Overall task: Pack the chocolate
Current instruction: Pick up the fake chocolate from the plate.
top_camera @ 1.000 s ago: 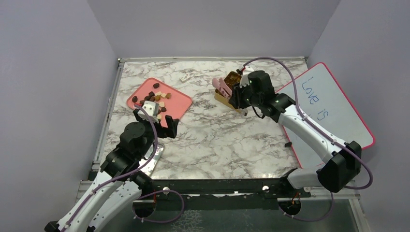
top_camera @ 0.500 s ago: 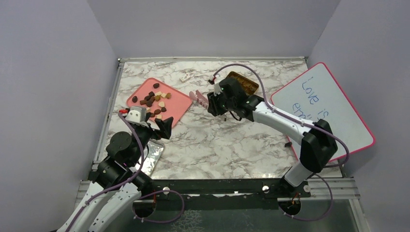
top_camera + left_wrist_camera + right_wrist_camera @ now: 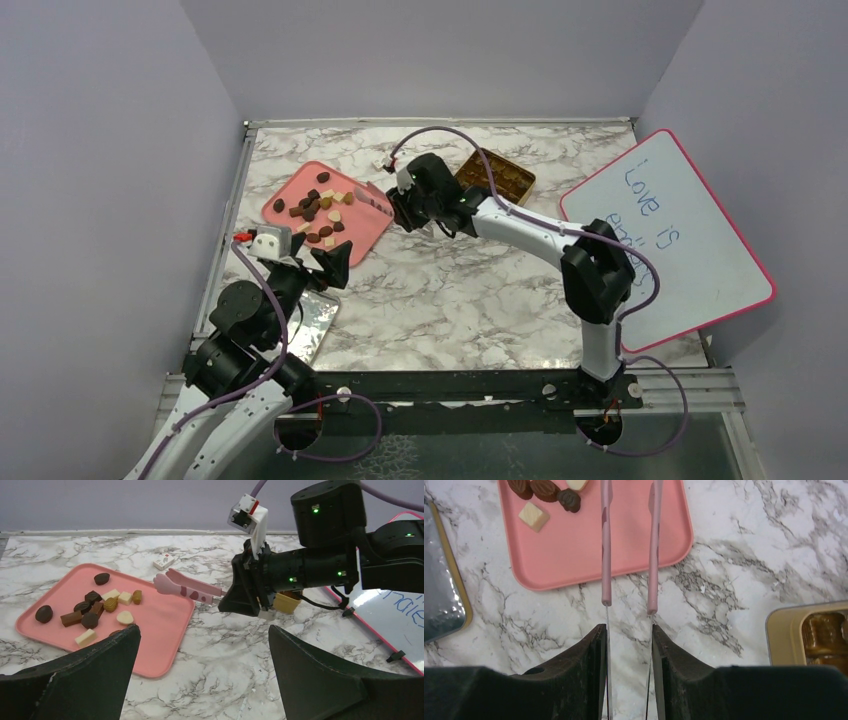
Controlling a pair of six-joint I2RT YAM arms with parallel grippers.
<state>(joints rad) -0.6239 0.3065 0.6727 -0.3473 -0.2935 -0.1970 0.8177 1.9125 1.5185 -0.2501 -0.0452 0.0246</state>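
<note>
Partway closed, the right gripper [image 3: 629, 632] holds the tweezers [image 3: 606, 555] by their back end, one finger on the outer side of each arm, so that a further squeeze would bring the tips together; the two arms lie apart and parallel, and I see nothing between them, though in the wrist view the tips run out of the picture at 12 o'clock. From above, this gripper stands just at 3 o'clock of the tray [image 3: 372, 222], with the tool pointing toward 9 o'clock over the tray's rim. The chocolate [image 3: 318, 208] lies in a loose heap on the 10 o'clock part of the tray, mostly dark pieces with a few pale ones, near the tips but not touched by them. The pieces are small, which I think is the reason for using a thin tool and not the wide fingers. The box [image 3: 497, 175] waits at 1 o'clock of the table [image 3: 450, 290], well apart from the tray, and its cells look empty. The left gripper [image 3: 200, 672] hangs wide open and empty at 6 o'clock of the tray, probably kept high and back so that it does not block the way. My judgement is that the step in hand is reaching for a piece, and the carry to the box is not yet begun
</note>
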